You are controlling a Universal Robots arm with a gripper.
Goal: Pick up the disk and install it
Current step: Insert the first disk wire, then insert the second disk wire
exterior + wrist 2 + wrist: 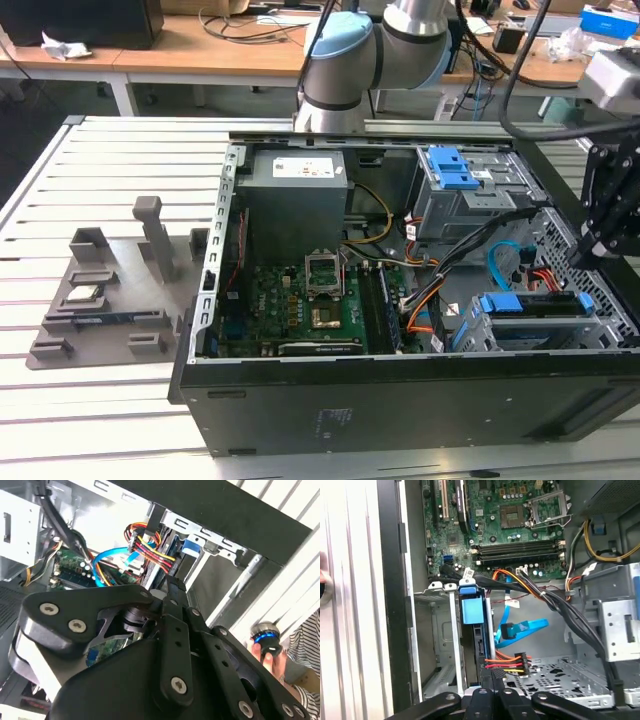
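Disk (471, 630) sitting edge-on in the drive cage (540, 325), gripper (590, 240) hovering at its one o'clock (jaws closed), first wrist view revealing motherboard (510, 525).

This looks like a robotics lab or electronics workshop. An opened desktop computer case (400, 300) with its motherboard (300, 300) bare lies on a white slatted metal workbench (90, 400), beside a grey fixture tray (110, 300). Behind stand wooden desks (200, 55) strewn with cables and boxes, and a robot arm (350, 60) mounted at the bench.
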